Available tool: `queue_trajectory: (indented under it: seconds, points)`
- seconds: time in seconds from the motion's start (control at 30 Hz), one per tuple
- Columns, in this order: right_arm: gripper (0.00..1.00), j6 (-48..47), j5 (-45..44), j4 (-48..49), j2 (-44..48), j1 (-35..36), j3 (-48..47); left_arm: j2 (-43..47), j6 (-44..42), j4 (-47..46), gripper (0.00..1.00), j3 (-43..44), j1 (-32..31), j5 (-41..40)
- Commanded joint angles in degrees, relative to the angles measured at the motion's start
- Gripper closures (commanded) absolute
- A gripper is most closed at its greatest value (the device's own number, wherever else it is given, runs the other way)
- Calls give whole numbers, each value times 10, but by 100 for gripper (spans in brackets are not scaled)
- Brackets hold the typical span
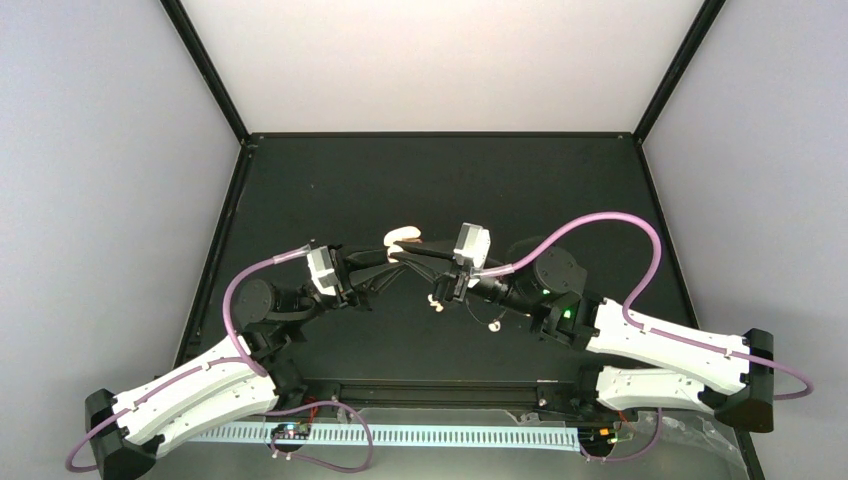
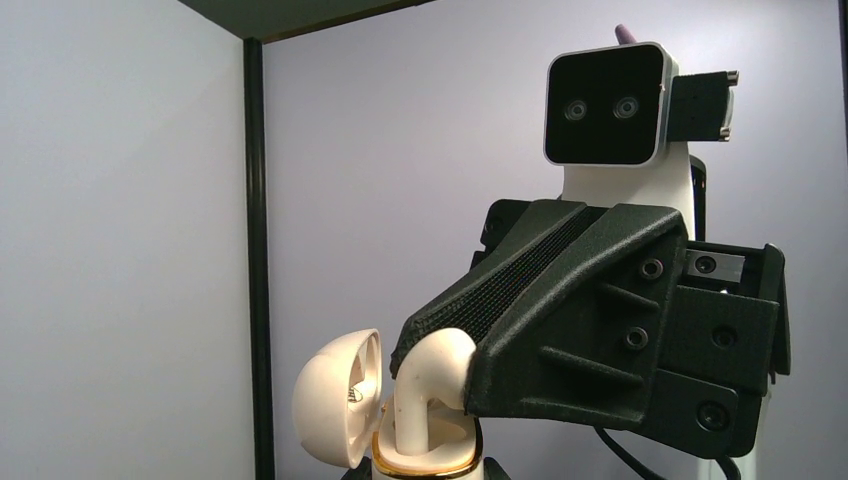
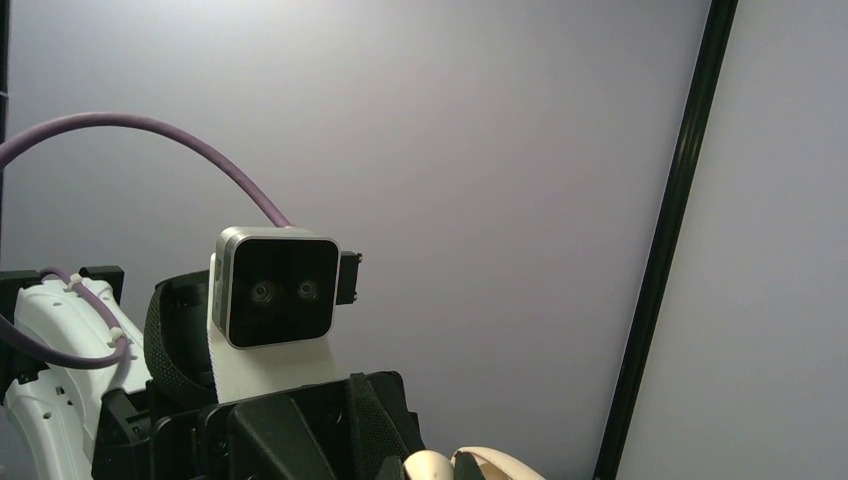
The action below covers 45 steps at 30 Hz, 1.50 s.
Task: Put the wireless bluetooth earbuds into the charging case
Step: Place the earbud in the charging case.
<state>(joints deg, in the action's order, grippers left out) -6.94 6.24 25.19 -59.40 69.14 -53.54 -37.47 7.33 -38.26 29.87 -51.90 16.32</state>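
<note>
A cream charging case (image 2: 425, 455) with a gold rim is held up over the table's middle, its round lid (image 2: 335, 400) swung open to the left. My left gripper (image 1: 393, 256) is shut on the case's base, mostly below the left wrist view. My right gripper (image 1: 408, 251) is shut on a white earbud (image 2: 432, 385), whose stem stands in the case's opening while the head stays between the black fingers (image 2: 560, 330). In the right wrist view only the earbud's top (image 3: 428, 466) and the lid's edge (image 3: 500, 464) show. Two more earbuds (image 1: 436, 302) (image 1: 494, 325) lie on the black table.
The black table (image 1: 440, 180) is framed by black posts and pale walls. Both arms lean in from the near edge, purple cables (image 1: 600, 222) looping over them. The loose earbuds lie just under the right arm's wrist.
</note>
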Motion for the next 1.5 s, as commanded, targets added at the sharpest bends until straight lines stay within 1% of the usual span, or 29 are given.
queue_trajectory:
  seconds: [0.0, 0.33, 0.6, 0.9, 1.0, 1.2, 1.47]
  points:
    - [96, 5, -23, -39, 0, 4, -5, 7, 4, -17, 98, 31, -4, 3]
    - [84, 13, -38, -45, 4, 3, -9, 7, -2, -3, 98, 29, -4, 0]
    - [80, 13, -47, -51, 9, 4, -10, 6, 0, 2, 98, 27, -4, -4]
    - [68, 13, -56, -66, 17, 4, -10, 0, 7, 4, 98, 24, -4, -7]
    - [66, 14, -58, -70, 20, 4, -8, -3, 11, 2, 98, 22, -4, -8]
    - [61, 14, -61, -81, 35, 4, -9, -7, 13, 0, 98, 20, -4, -10]
    - [51, 17, -72, -110, 67, 4, -10, -12, 16, -3, 98, 13, -4, -14]
